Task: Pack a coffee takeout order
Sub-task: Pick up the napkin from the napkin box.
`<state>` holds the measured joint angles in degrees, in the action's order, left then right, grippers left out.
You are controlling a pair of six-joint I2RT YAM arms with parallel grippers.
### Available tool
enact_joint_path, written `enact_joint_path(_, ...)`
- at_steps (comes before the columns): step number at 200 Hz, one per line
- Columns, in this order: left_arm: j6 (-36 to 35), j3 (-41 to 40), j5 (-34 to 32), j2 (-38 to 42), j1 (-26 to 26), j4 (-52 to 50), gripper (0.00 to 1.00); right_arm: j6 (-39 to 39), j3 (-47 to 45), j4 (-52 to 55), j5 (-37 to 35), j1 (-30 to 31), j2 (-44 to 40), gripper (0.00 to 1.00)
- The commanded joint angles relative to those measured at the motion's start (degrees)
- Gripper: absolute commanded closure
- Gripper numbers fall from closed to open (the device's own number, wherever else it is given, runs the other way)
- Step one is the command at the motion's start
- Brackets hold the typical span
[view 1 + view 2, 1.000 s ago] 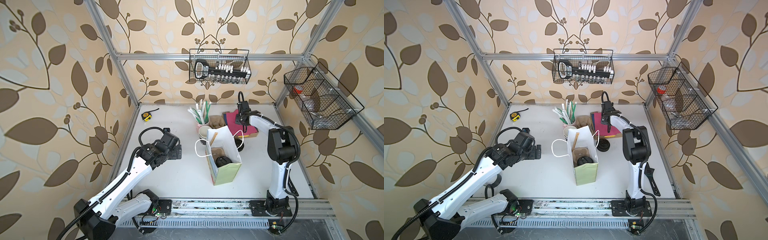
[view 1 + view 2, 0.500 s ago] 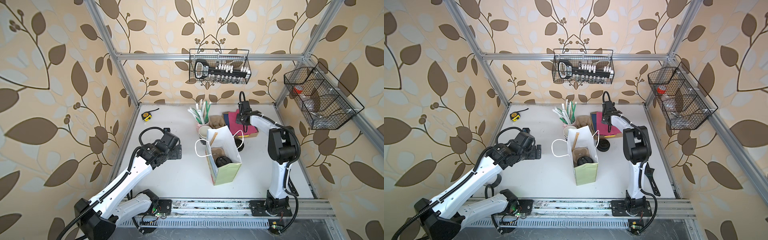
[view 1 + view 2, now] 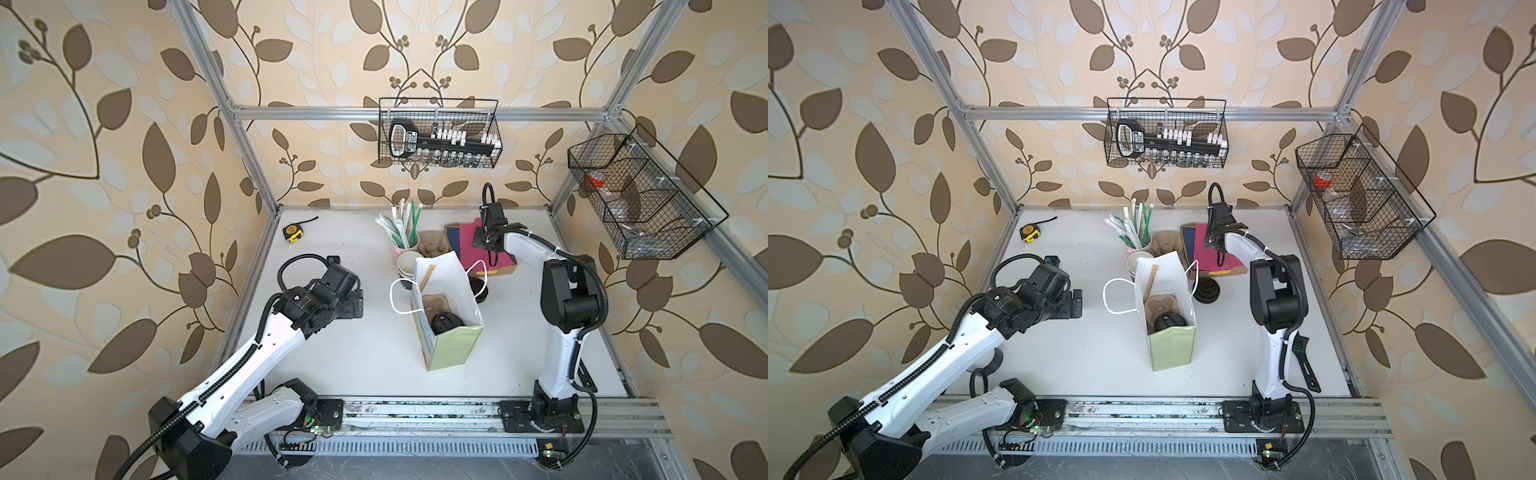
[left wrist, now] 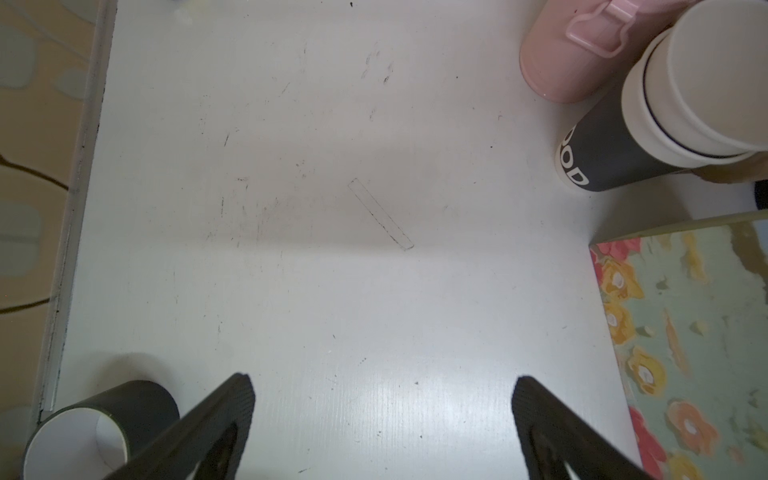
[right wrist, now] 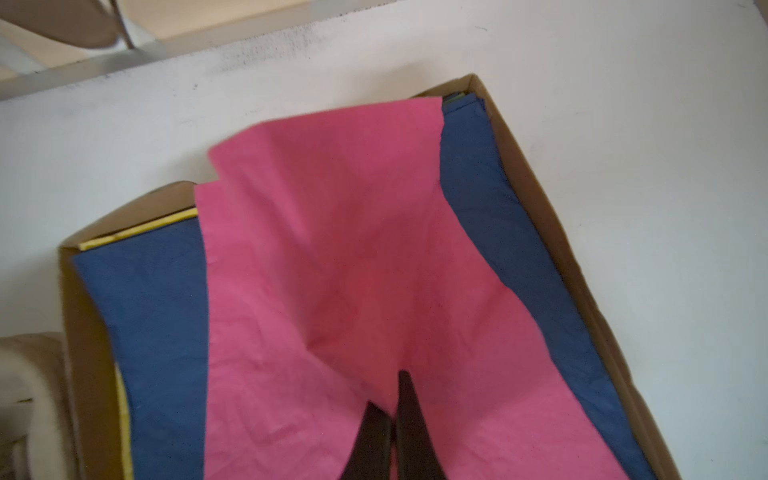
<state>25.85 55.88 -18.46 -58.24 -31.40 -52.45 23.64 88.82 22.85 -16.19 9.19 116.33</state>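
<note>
Far left at the back of the counter [image 3: 353,365] lies a yellow tape measure [image 3: 292,232]. Nearer the front, the left end effector [image 4: 382,386] hangs over bare counter with its jaws spread wide and nothing between them. In the left wrist view, 1 lidless dark cup [image 4: 95,424] stands by it.

Toward the middle stand a pink holder [image 3: 400,251] full of straws [image 3: 405,224] and a stack of lidless cups [image 3: 409,264]. Just right of them is an open paper bag [image 3: 451,347], upright. Inside it sits the brown 2-cup carrier [image 3: 434,301], and the lidded cup [image 3: 446,322] stands in its nearer pocket. Spare carriers [image 3: 434,245] rest behind the bag, and loose black lids [image 3: 478,286] lie at its right side.

Further right is a cardboard tray [image 5: 540,187] of napkins. The pink napkin [image 5: 332,249] lies on top of the navy napkin [image 5: 145,311], with a yellow edge [image 5: 124,237] showing underneath. The right end effector [image 5: 386,388] points down into the tray, jaws squeezed together on a pinch of the pink napkin, which puckers up toward the fingertips [image 5: 405,399].
</note>
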Motion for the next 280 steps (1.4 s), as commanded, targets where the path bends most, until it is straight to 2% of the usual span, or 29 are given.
enact_joint_path(1,0.04,-0.29,-1.04,0.73,0.59,0.08,0.01,1.01,-1.38,-0.58,0.54,-0.25,-3.39,1.00)
enact_joint_path(42,0.08,-0.31,-1.14,0.85,0.72,0.14,0.01,1.91,-5.38,-3.57,0.79,-0.29,-9.50,1.00)
enact_joint_path(182,0.15,-0.37,-1.22,1.20,0.73,0.06,0.01,4.19,-15.02,-9.38,8.18,-0.28,-27.68,1.00)
enact_joint_path(218,0.15,-0.24,-1.05,0.69,0.80,0.06,0.01,6.79,-19.05,-12.83,10.05,-0.19,-32.94,1.00)
enact_joint_path(230,0.16,-0.15,-0.98,0.50,0.84,0.06,0.01,9.97,-19.64,-12.78,7.83,0.46,-34.40,1.00)
enact_joint_path(241,0.10,-0.09,-1.12,0.24,0.88,0.08,0.01,10.83,-20.79,-15.05,10.24,0.97,-34.93,1.00)
enact_joint_path(251,0.25,0.02,-1.15,-0.10,0.83,-0.30,0.01,11.32,-19.47,-11.80,7.54,2.65,-34.71,1.00)
enact_joint_path(262,0.26,-0.07,-1.05,0.00,0.83,-0.22,0.01,9.68,-19.63,-12.16,8.01,4.82,-35.63,1.00)
enact_joint_path(280,0.12,-0.11,-1.05,0.14,0.82,0.06,0.01,7.13,-20.16,-12.77,0.74,8.80,-40.01,1.00)
